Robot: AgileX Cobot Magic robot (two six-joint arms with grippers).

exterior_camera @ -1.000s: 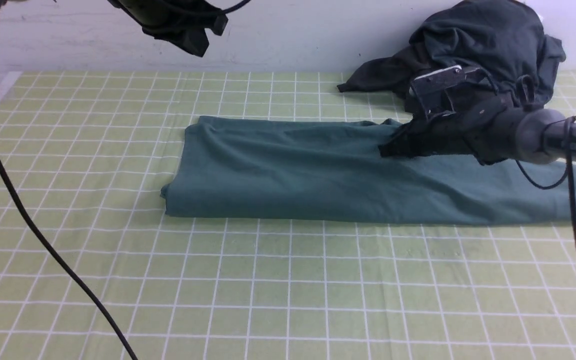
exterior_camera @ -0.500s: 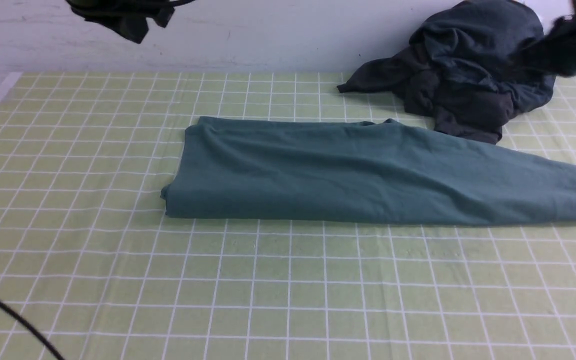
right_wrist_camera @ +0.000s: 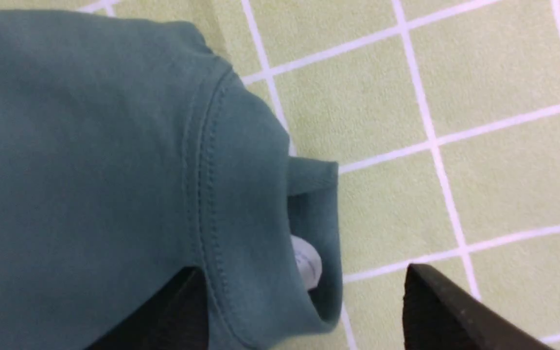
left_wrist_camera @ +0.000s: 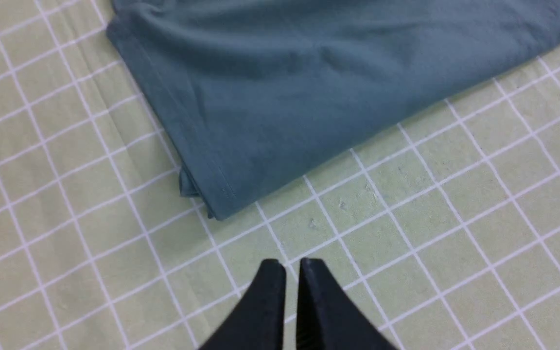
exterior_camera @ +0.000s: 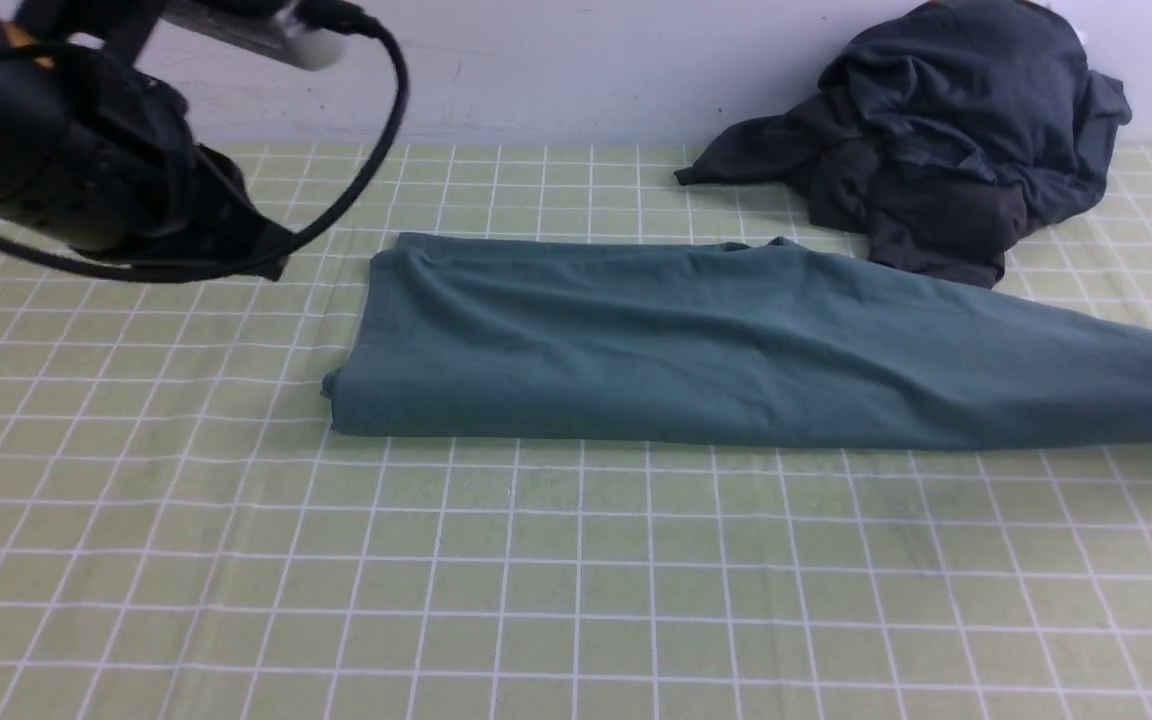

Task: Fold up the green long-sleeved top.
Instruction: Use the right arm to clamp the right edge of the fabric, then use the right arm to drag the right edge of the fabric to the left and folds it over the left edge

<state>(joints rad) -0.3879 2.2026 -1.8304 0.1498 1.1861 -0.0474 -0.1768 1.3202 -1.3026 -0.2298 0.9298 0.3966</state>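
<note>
The green long-sleeved top [exterior_camera: 696, 345] lies folded into a long band across the checked table, from the middle out to the right edge. In the left wrist view my left gripper [left_wrist_camera: 287, 262] is shut and empty, hovering over bare cloth just short of the top's hem corner [left_wrist_camera: 212, 206]. My left arm [exterior_camera: 86, 170] hangs at the upper left. My right gripper [right_wrist_camera: 301, 270] is open wide and straddles the stitched neck edge [right_wrist_camera: 212, 194], one finger on the fabric side, the other over the table. A white label [right_wrist_camera: 306, 262] peeks out of the fold there.
A dark charcoal heap of clothing [exterior_camera: 956, 130] sits at the back right against the white wall [exterior_camera: 586, 70], touching the top's far edge. The yellow-green checked tablecloth [exterior_camera: 576, 580] covers the table. A black cable [exterior_camera: 376, 150] loops from the left arm.
My right arm lifted off the top's middle, swung out to the right end and opened its jaws. My left arm came down from the top of the view to the left of the top.
</note>
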